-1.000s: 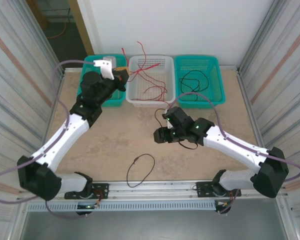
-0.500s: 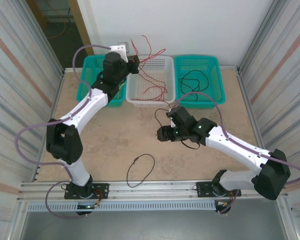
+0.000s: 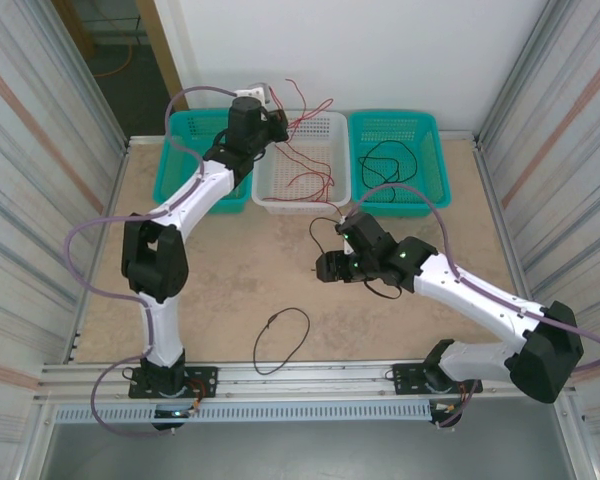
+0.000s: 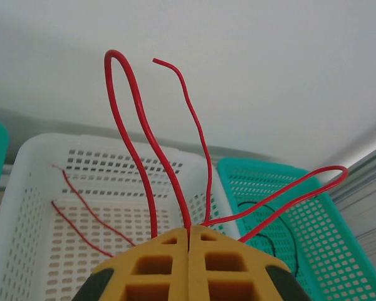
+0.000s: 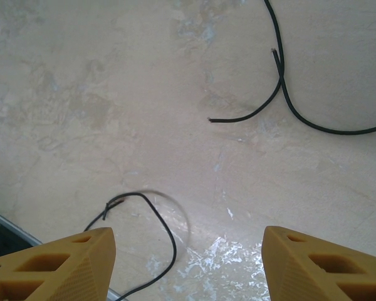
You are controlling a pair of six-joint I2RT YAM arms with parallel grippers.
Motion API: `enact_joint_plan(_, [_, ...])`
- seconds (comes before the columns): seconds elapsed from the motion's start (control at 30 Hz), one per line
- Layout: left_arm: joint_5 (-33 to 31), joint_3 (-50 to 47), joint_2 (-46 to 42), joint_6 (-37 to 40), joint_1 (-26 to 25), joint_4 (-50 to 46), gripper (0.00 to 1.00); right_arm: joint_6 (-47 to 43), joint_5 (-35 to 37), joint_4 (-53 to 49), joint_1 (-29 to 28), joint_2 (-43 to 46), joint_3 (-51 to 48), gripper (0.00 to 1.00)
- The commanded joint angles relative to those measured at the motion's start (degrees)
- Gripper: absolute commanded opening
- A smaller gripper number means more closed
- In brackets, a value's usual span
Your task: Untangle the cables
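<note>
My left gripper (image 3: 271, 121) hangs over the back left of the white basket (image 3: 270, 190), shut on a bunch of red cables (image 3: 308, 112). In the left wrist view the yellow jaws (image 4: 189, 233) are pressed together, and the red cables (image 4: 143, 135) rise from them in loops. More red cable (image 3: 318, 181) lies in the white basket. My right gripper (image 3: 323, 268) is open, low over the table's middle, its fingers (image 5: 75, 260) wide apart with nothing between them. A black cable (image 5: 168, 233) curls on the table below it, and another black cable (image 5: 283, 94) lies farther off.
A looped black cable (image 3: 285, 340) lies near the table's front edge. A teal basket (image 3: 435, 160) at the back right holds a black cable (image 3: 385, 158). Another teal basket (image 3: 170, 165) stands at the back left. Corrugated walls close in both sides.
The left arm has swung right, from the left teal basket to above the white basket, carrying the red cables with it. The right gripper has barely moved.
</note>
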State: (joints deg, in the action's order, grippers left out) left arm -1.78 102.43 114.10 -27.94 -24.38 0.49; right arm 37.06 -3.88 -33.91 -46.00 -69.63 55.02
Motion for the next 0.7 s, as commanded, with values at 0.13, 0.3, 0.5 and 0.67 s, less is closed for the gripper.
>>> enact_joint_plan(0.13, [-4.1,4.5,2.8,-1.4,0.0,-6.1,0.29,0.8,0.0,0.6,0.5,1.1,-0.3,0.62])
enact_joint_plan(0.3, [-1.9,3.5,1.8,-1.2,-0.1,-6.5,0.63,0.8,0.1,0.5,0.6,1.0,-0.4,0.63])
enact_joint_plan(0.5, [-2.1,-1.5,-5.5,1.0,-0.6,-4.9,0.65,0.7,-2.3,1.4,0.6,-0.6,-0.4,0.63])
enact_joint_plan(0.67, [-2.8,-10.5,-16.5,3.5,-1.1,-4.8,0.64,0.0,-6.0,2.8,-0.9,-5.4,-0.4,0.63])
